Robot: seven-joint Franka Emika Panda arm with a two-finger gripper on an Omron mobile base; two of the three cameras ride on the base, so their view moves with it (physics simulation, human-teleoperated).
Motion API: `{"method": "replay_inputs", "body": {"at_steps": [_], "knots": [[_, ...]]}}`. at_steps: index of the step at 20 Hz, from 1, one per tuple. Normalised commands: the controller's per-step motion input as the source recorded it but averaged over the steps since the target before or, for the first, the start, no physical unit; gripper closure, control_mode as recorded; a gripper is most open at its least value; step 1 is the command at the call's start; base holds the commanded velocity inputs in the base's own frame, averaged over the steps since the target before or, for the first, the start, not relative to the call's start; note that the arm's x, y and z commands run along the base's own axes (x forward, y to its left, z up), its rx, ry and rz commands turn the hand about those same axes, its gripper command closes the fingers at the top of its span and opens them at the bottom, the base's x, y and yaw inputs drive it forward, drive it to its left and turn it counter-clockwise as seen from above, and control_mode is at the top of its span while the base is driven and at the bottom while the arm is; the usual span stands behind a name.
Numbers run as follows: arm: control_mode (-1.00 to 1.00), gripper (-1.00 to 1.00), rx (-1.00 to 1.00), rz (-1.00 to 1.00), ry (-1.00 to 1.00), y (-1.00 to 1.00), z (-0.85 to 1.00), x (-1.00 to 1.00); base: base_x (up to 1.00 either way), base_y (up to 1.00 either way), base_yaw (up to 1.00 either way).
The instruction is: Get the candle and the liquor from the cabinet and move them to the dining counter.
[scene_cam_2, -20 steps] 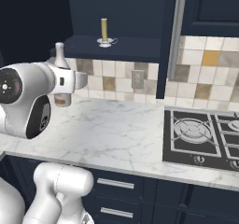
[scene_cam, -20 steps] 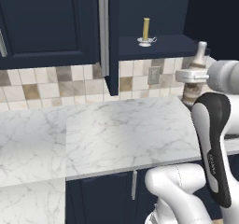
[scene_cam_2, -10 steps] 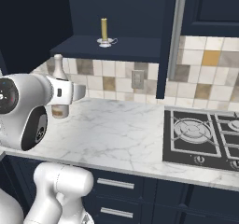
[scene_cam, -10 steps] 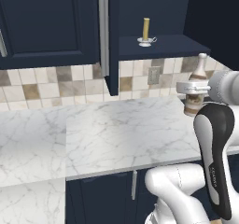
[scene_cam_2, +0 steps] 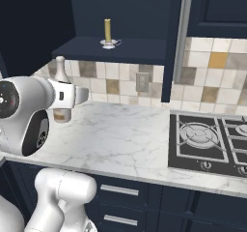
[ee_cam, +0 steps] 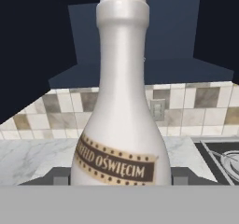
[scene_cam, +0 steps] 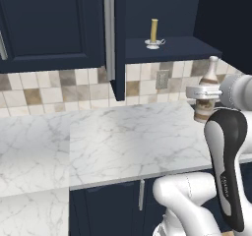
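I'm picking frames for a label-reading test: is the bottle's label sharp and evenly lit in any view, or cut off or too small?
Hand view: the liquor looms close and evenly lit, no glare; the label's lettering is legible but cut off at the left, where it wraps around the bottle. Left base view: bottle small, label a blurry band. Right base view: bottle partly hidden behind the end effector, label unreadable.

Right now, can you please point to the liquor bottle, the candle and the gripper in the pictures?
liquor (ee_cam: 122,125), hand view, on the pale body above the label.
candle (scene_cam: 154,30), left base view, on the yellow stick.
gripper (scene_cam: 203,92), left base view, on the white hand part crossing the bottle.
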Motion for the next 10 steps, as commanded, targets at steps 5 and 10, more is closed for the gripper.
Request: {"method": "replay_inputs", "body": {"at_steps": [5,10], "knots": [[-1.00,1.00,0.00,0.00,0.00,0.00,0.00,0.00,0.00,0.00,0.00],[-1.00,1.00,0.00,0.00,0.00,0.00,0.00,0.00,0.00,0.00,0.00]]}}
